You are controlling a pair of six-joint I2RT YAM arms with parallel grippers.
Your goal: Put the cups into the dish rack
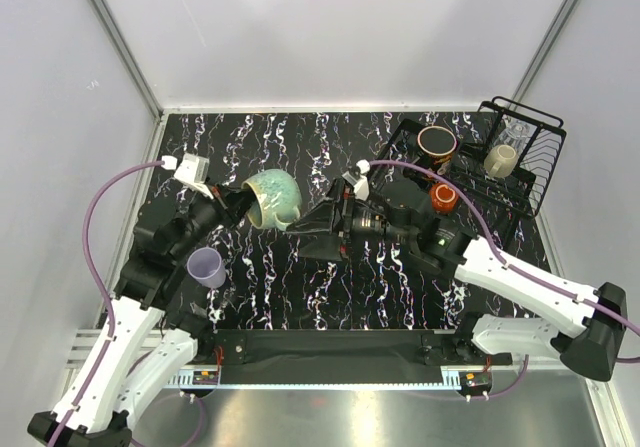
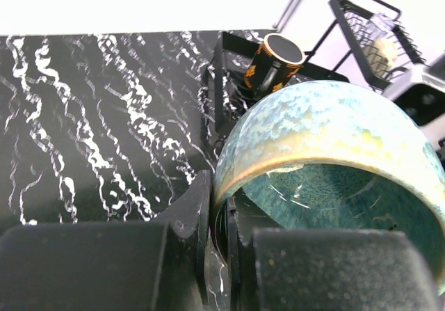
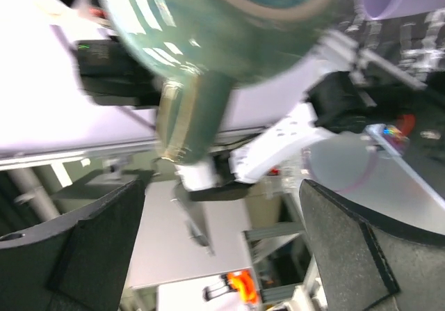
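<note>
The left pincer (image 2: 219, 217) is clamped on the rim wall of the glossy, speckled teal-green mug (image 1: 275, 197) and holds it tipped sideways above the black, white-veined desk (image 1: 290, 292). The right pincer (image 3: 222, 186), spread wide and empty, sits just beside the mug, between it and the black wire dish rack (image 1: 402, 135). The rack holds the dark mug (image 1: 437, 144), beige mug (image 1: 501, 160), orange mug (image 1: 444, 198) and clear glass (image 1: 517, 130), while the lavender tumbler (image 1: 206, 266) stands upright near the left arm.

A: What colour is the counter (image 1: 330, 287)?
B: Black, veined with white marbling. The dish rack (image 1: 548, 157) is black wire.
A: And the cups?
B: A mottled teal-green mug (image 1: 272, 198), a lavender tumbler (image 1: 206, 266), a small orange mug (image 1: 444, 198), a beige mug (image 1: 501, 160), and a dark mug (image 1: 437, 143) with an orange-brown rim.
</note>
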